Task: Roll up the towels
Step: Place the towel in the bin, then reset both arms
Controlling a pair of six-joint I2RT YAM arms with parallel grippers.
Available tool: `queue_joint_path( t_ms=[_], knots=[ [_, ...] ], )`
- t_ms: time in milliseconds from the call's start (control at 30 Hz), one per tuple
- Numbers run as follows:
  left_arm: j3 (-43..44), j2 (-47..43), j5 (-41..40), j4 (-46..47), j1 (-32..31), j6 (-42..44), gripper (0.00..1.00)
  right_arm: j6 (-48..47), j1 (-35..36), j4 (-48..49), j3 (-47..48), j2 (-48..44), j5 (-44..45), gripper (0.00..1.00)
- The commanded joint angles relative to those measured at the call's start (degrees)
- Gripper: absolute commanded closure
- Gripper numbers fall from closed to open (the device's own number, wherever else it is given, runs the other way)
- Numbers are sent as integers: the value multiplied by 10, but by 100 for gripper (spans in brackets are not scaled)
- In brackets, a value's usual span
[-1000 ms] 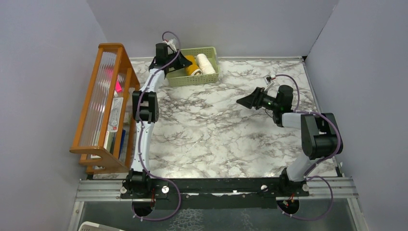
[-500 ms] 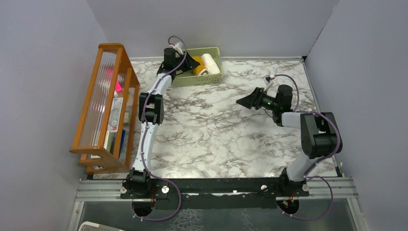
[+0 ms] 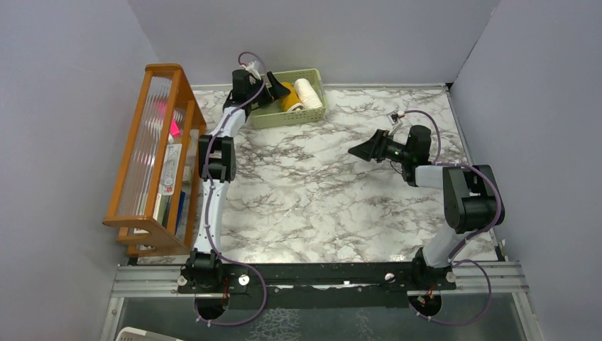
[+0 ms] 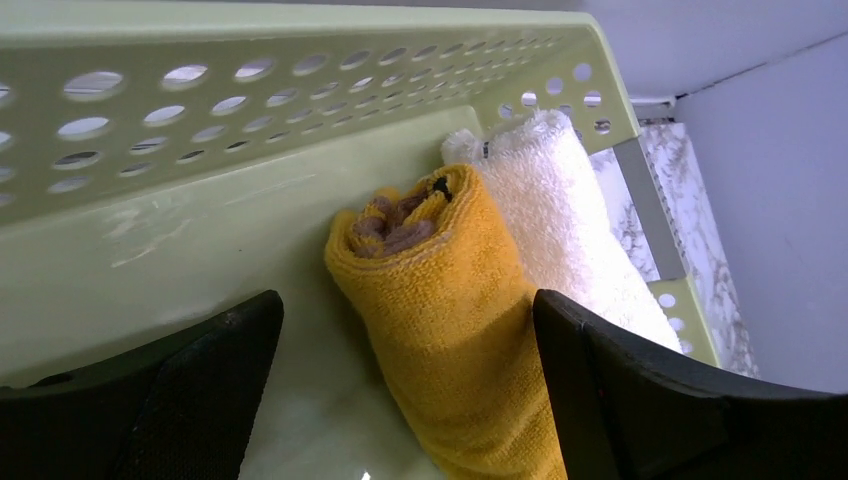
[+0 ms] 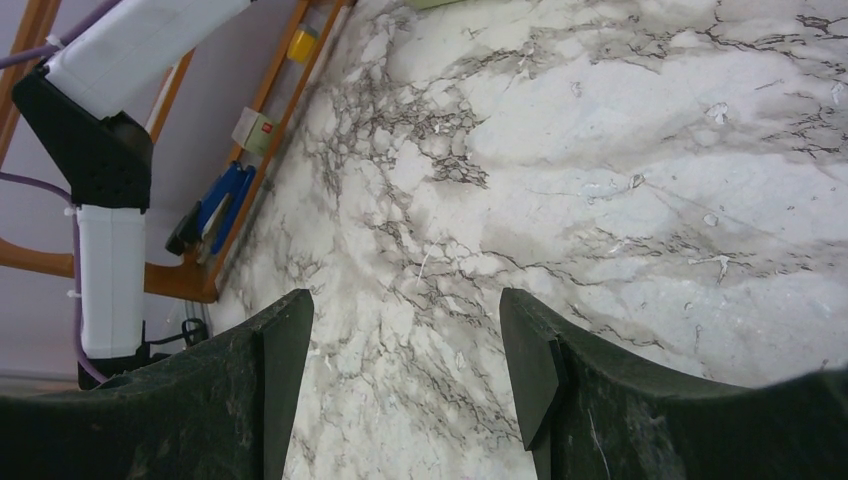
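Both towels lie rolled side by side in the pale green basket [image 3: 284, 118] at the table's far edge. The mustard-yellow roll [image 3: 287, 98] shows a brownish spiral end [image 4: 400, 225]; the cream-white roll [image 3: 307, 93] lies right of it against the basket wall [image 4: 250, 90]. My left gripper [image 3: 273, 86] reaches into the basket, open, its jaws straddling the yellow roll [image 4: 450, 320] without clamping it. The white roll [image 4: 575, 225] lies just beyond the right finger [image 4: 620, 400]. My right gripper [image 3: 357, 150] hovers open over bare marble, with nothing between its fingers [image 5: 403, 305].
A wooden rack [image 3: 152, 156] holding papers and small items stands along the left wall, also visible in the right wrist view as the rack's foot [image 5: 180, 280]. Grey walls enclose the marble table [image 3: 319, 199] on three sides. The left arm [image 5: 110, 250] stretches along the table's left side.
My left gripper has opened wide and let go of the yellow roll, which now rests in the basket. It moved a little right at the basket, then eased slightly back. The right arm has stayed still.
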Motion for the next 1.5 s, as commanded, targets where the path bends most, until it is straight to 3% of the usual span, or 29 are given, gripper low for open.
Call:
queue_joint_path(
  t_ms=[0, 467, 633, 767, 867, 1200, 1300, 1467],
  knots=[
    [-42, -96, -34, -21, 16, 64, 1, -5, 6, -4, 20, 9, -15, 31],
    [-86, -275, 30, -66, 16, 129, 1, -44, 7, -41, 48, -61, 18, 30],
    [-241, -424, -8, -102, 8, 204, 1, 2, 7, -74, 63, -96, 79, 27],
    [-329, -510, -19, -138, 9, 221, 1, -18, 8, -183, 117, -115, 112, 27],
    [-456, -602, -25, -106, 9, 221, 1, -36, 7, -238, 132, -142, 163, 26],
    [-854, -900, -97, -20, 9, 238, 1, -72, 8, -241, 87, -197, 260, 26],
    [-895, -931, -107, -9, 9, 241, 1, -63, 8, -225, 72, -201, 261, 26],
    [-891, -931, -99, -4, 9, 237, 1, -63, 8, -206, 61, -214, 269, 26]
  ],
)
